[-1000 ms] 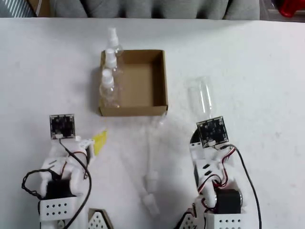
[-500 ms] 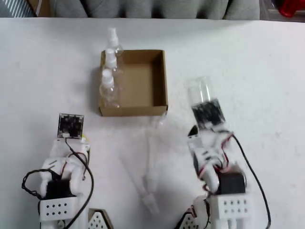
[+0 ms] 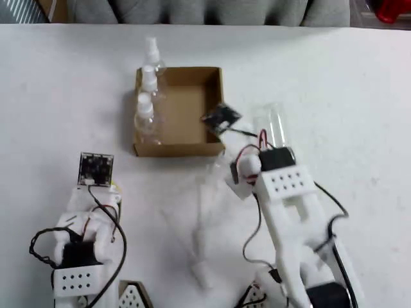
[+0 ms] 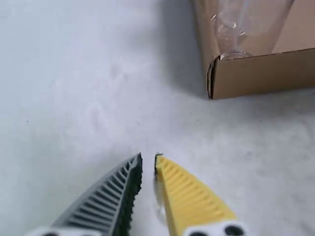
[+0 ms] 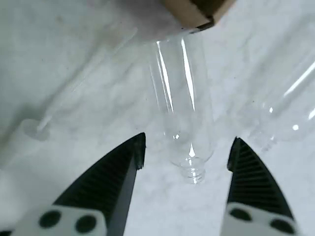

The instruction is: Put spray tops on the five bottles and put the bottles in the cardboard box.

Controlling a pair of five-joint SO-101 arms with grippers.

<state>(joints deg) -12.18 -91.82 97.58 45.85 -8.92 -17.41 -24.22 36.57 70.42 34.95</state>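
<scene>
We can read no text, label, number or sign here; the cardboard box [image 3: 180, 149] shows plain brown walls, and the clear bottles [image 3: 144, 119] carry no legible print

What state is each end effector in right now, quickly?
Left end effector: closed, empty.
Right end effector: open, over a capless bottle.

A white counter [image 3: 359, 77] fills the scene; grey cushions [image 3: 192, 11] run along its far edge; a red object [image 3: 393, 9] sits beyond the far right corner; a striped panel [image 3: 19, 10] beyond the far left.
</scene>
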